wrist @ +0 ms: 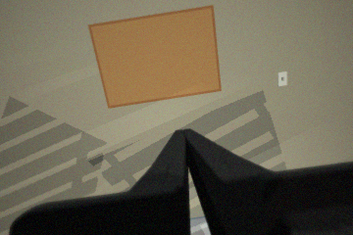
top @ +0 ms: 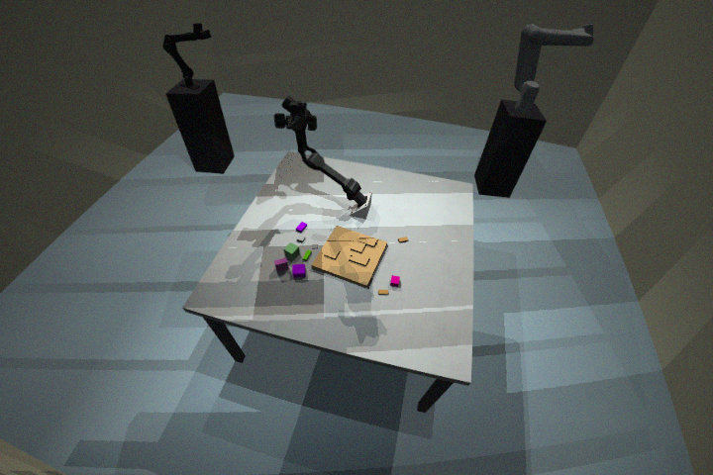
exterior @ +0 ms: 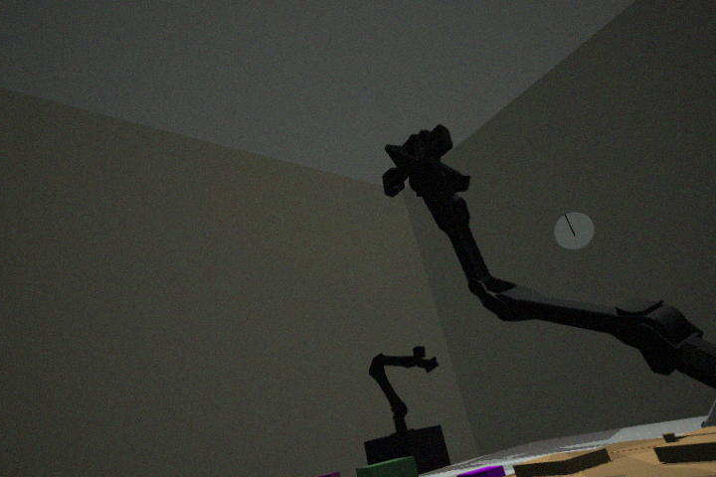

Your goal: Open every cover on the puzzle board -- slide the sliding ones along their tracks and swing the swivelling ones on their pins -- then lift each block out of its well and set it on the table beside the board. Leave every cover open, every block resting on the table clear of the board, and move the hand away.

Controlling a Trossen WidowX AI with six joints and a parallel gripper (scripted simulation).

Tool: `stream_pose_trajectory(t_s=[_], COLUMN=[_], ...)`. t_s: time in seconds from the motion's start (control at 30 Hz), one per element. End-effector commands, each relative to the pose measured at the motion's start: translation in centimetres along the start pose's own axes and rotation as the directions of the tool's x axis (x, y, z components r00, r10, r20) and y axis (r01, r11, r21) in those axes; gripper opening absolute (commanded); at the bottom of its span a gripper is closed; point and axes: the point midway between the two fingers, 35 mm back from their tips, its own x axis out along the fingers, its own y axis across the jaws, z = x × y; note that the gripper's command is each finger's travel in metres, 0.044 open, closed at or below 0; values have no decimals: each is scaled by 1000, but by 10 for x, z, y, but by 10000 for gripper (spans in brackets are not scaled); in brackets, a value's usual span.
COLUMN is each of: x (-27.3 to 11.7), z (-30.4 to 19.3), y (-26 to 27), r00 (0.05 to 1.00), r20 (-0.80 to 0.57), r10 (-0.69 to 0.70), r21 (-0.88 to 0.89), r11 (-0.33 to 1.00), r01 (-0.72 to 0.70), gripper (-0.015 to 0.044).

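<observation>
Swinging low, the closed, empty black pincer [top: 294, 104] [exterior: 395, 154] [wrist: 184, 134] could clip the purple and green blocks left of the flat tan wooden puzzle board [top: 346, 271] [exterior: 640, 463].

- Arm [top: 329, 170] [exterior: 562, 311] raised, bent at the joints, wrist end held high.
- Gripper [exterior: 395, 154] [wrist: 184, 131] lifted well up, fingers shut, tips together in wrist view.
- Nothing gripped.
</observation>
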Motion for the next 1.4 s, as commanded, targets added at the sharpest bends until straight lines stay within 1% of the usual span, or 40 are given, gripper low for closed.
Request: stream_pose_trajectory(t_s=[0.0,0.3,0.93,1.37], x=[11,30,81,108], z=[-2,-12,-71,-119], y=[19,41,105,130], r00=[1000,998,962,912], r20=[-13,-45,-259,-401], r10=[24,49,85,82], r21=[-39,-66,-69,-60], r11=[999,996,992,991], r01=[-24,-52,-106,-116], gripper=[0,0,0,0])
